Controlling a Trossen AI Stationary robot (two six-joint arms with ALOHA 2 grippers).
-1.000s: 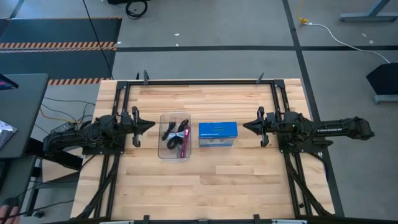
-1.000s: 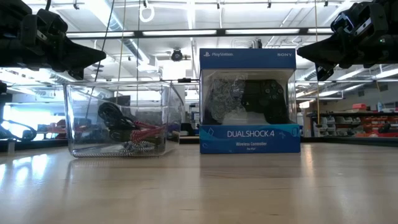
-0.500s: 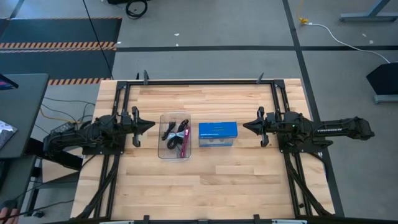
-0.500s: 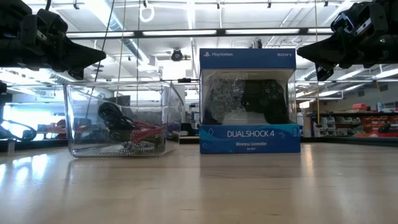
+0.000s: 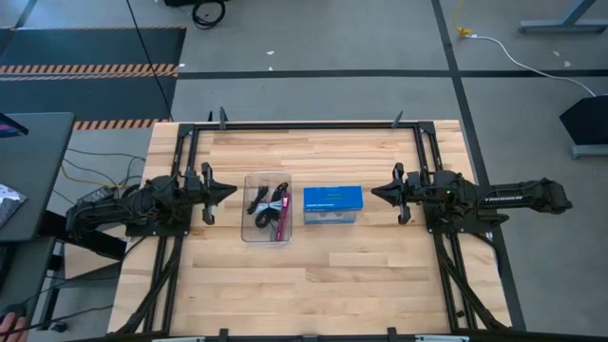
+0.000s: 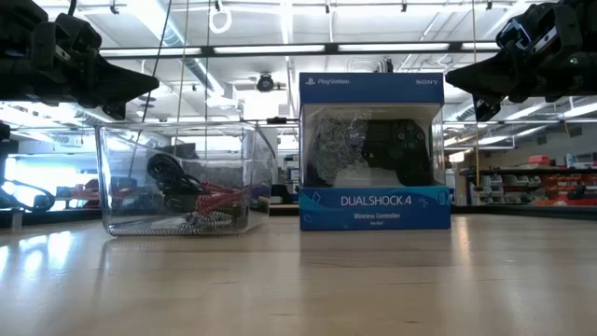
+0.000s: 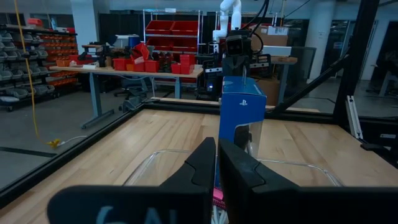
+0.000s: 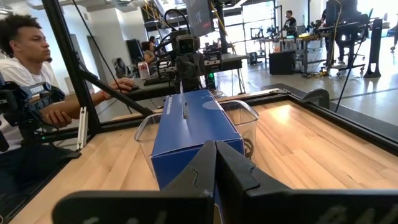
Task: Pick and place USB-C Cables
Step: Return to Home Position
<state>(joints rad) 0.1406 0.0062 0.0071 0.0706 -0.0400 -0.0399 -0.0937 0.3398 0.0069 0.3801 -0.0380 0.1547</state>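
Nothing has shifted since the frames a second and half a second earlier: both arms, the bin and the box lie exactly as they did.

On the left side of the wooden table (image 5: 332, 275), the left gripper (image 5: 226, 191) hangs clear of the surface. It points inward at the clear plastic bin (image 5: 245, 228). Its fingers (image 7: 202, 163) are pressed together with no gap and hold nothing.

On the opposite side, the right gripper (image 5: 377, 193) mirrors it, pointing at the blue DualShock 4 box (image 5: 332, 199). Its fingers (image 8: 199, 168) are likewise pressed together and empty.

Bin and box stand side by side near the table's middle, a narrow gap between them. The bin is nearer the left arm and the box nearer the right.

All the USB-C cables (image 5: 269, 206) in sight lie inside the bin in one loose heap on its floor. From table height, a black coil (image 6: 166, 174) sits above a pinkish-red bundle (image 6: 220, 198). The separate bundles cannot be counted.

In the low view both grippers show above the level of the bin's rim, the left one (image 6: 149, 87) over the bin's side and the right one (image 6: 454, 80) beside the box's upper corner.

Beyond the table, in the right wrist view, a person (image 8: 25, 68) sits with a hand (image 8: 59, 116) resting forward
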